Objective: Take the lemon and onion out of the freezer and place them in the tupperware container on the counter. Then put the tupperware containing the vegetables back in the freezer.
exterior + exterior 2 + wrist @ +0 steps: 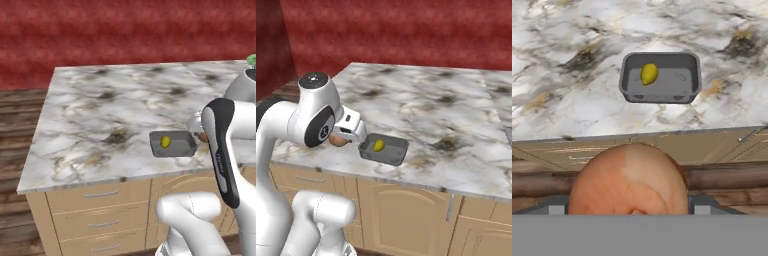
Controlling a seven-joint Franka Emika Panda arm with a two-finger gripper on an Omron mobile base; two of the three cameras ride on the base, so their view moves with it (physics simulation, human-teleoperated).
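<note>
Filling the hand view's foreground, the round orange-red onion [628, 179] sits clamped between the dark fingers [556, 206], short of the marble surface [100, 115]. At 12 o'clock ahead lies the shallow dark grey tupperware container [684, 82], the small yellow oval lemon [649, 73] inside at its 10 o'clock. Released early, the onion would probably fall past the edge; dropped hard, it might bounce out or knock the lemon.
</note>
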